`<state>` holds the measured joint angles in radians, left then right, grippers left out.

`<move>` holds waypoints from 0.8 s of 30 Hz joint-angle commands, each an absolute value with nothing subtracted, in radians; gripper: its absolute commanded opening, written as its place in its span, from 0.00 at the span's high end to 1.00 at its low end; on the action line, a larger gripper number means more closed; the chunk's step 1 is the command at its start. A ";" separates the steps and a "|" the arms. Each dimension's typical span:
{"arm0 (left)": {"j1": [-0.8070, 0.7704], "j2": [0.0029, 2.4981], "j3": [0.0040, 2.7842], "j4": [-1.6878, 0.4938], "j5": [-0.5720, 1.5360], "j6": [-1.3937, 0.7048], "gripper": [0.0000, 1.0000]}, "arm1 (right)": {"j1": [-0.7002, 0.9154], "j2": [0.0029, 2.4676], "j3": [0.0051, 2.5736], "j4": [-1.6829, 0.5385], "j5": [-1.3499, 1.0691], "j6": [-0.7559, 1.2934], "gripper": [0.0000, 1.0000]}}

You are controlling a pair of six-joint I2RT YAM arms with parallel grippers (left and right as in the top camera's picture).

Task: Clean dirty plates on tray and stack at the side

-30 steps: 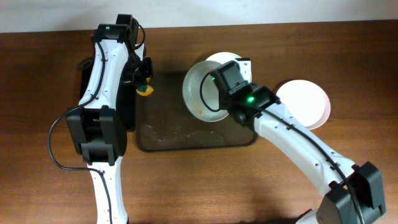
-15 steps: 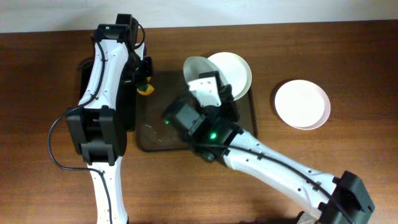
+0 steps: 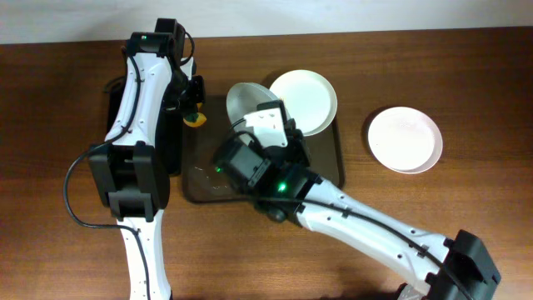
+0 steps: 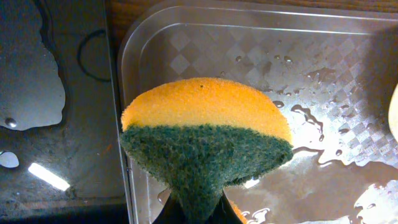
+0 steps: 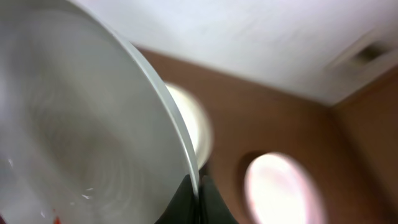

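1. Here, closest to the robot's base, the near part of the tray [image 3: 323,158] lies bare. Its dark brown floor is wet with puddles and droplets, and the right arm reaches across it from the near right.
2. To the right of the tray and apart from it, one white plate [image 3: 405,139] lies flat on the worktop [image 3: 466,75].
3. Over the tray's left rim, the left gripper [image 3: 193,110] is clenched on a sponge [image 4: 205,134], orange on one face and green scouring pad on the other. Just beside that rim sits a black tray [image 4: 74,155], which is also wet.
4. Past the tray's middle, the right gripper [image 5: 196,198] is clamped on the rim of a pale grey plate [image 3: 246,100]. It holds the plate lifted and steeply tilted over the tray's far left part. A small reddish fleck shows at the plate's lower edge in the blurred wrist view.
5. Farthest, a second white plate [image 3: 306,102] lies at the tray's far right corner, overlapping the far rim, just beside the pale grey plate. I cannot tell whether the two touch.
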<state>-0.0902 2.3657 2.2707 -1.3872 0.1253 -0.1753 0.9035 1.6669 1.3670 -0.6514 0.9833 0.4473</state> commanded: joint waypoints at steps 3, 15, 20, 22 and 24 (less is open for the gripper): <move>-0.088 2.362 2.286 -1.391 0.142 -0.163 1.00 | 0.728 1.715 1.374 -0.670 0.424 0.643 0.96; -0.092 2.362 2.286 -1.435 0.185 -0.149 1.00 | 0.640 1.994 1.374 -0.565 0.119 0.784 0.96; -0.091 2.362 2.273 -1.539 0.192 -0.142 1.00 | 0.593 2.006 1.374 -0.521 0.077 0.831 0.96; -0.094 2.362 2.256 -1.557 0.191 -0.169 1.00 | 0.578 2.006 1.374 -0.505 0.067 0.850 0.96; -0.105 2.362 2.224 -1.563 0.190 -0.183 1.00 | 0.563 2.006 1.374 -0.489 0.056 0.855 0.96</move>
<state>-0.0910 2.3657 2.2646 -1.5528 0.1730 -0.1654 0.5888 1.9991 1.3670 -0.5060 0.0834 0.8150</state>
